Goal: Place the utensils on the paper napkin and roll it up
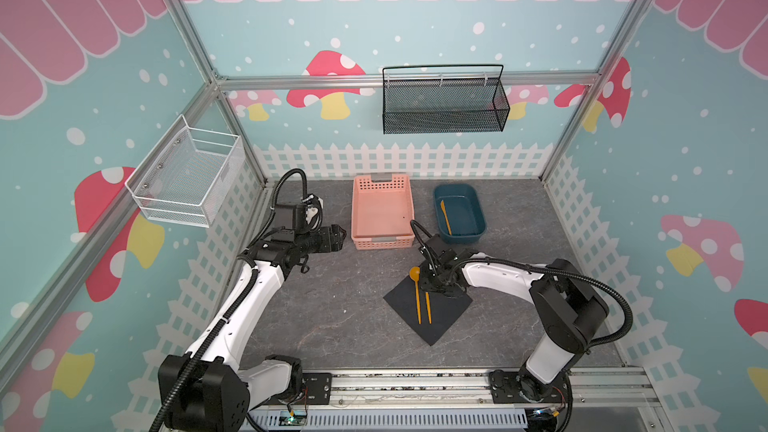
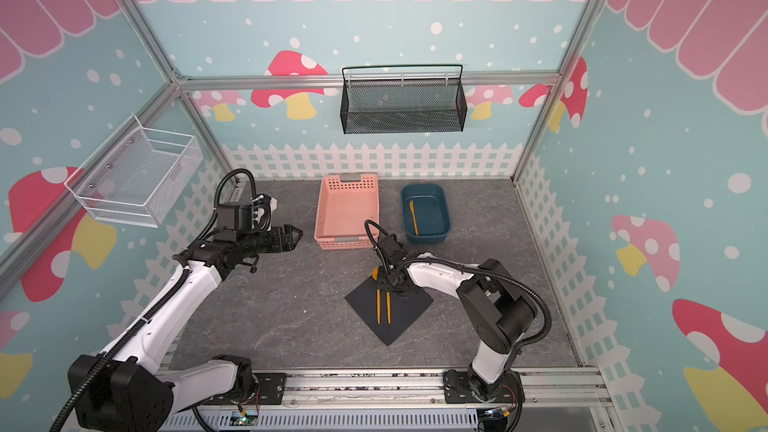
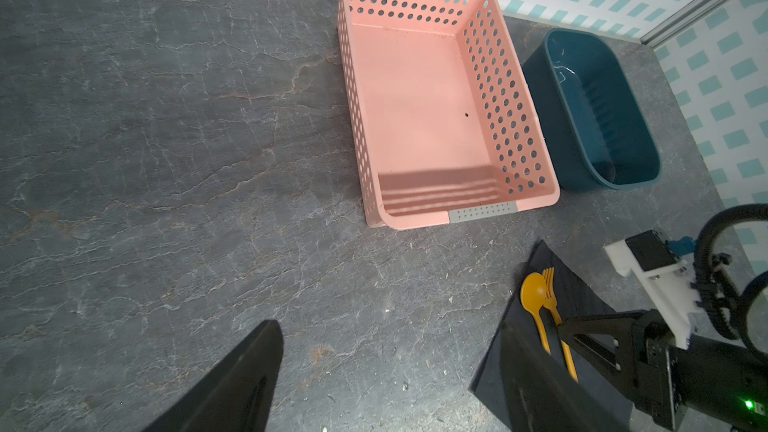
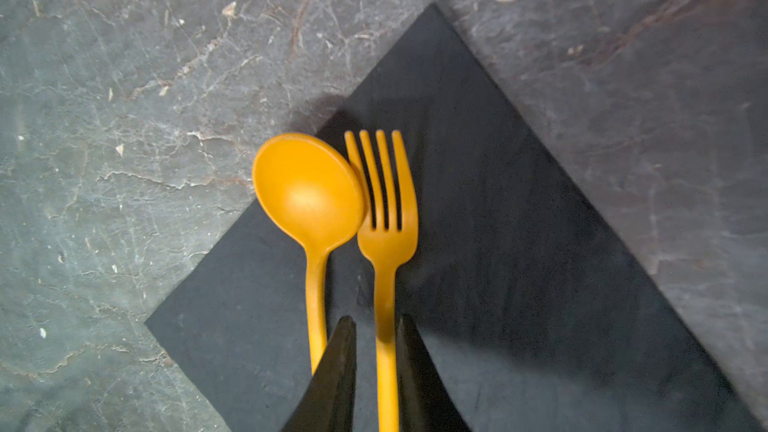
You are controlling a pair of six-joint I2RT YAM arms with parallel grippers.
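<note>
Evidently the placing step is in hand: in a top view the spoon and fork lie side by side on the matte black paper napkin, a diamond just right of centre, lower frame. The spoon's bowl overhangs its edge. The right gripper straddles the fork handle, jaws slightly parted, apparently not clamping. The thin knife lies in the blue tub, toward the upper right of the counter; fetching it looks next. The left gripper hovers wide open and empty.
</note>
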